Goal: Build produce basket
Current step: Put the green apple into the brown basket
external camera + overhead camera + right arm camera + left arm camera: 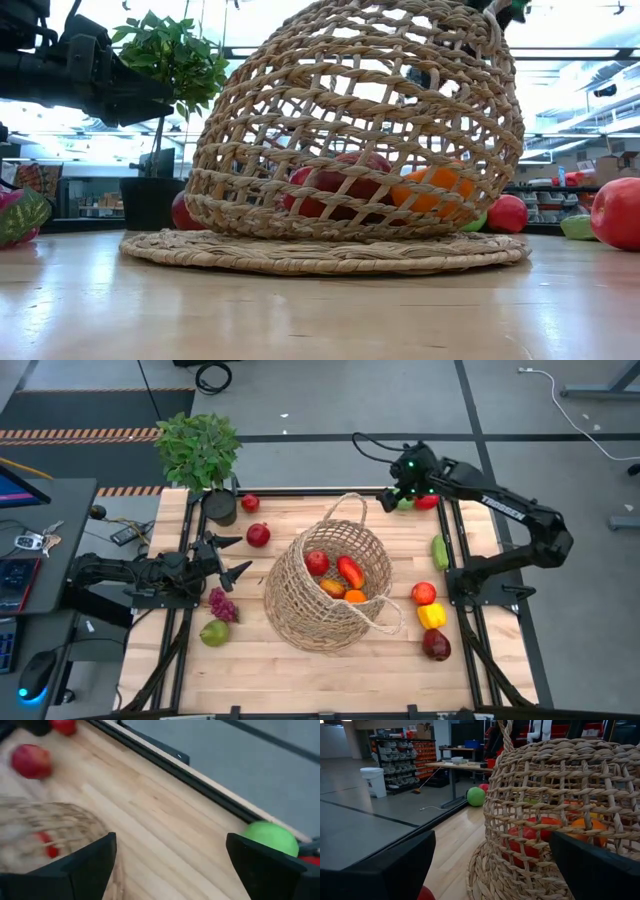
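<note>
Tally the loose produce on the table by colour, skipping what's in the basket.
Red produce: 5
Green produce: 3
Purple produce: 1
Yellow produce: 1
Total: 10

One basket (300, 595), w/ 4 pcs of produce (317, 563) inside. Approx. 10 more pcs loose on the table (300, 680): 5 reddish, 3 green, 1 yellow, 1 purple. One potted plant (198, 448).
</note>
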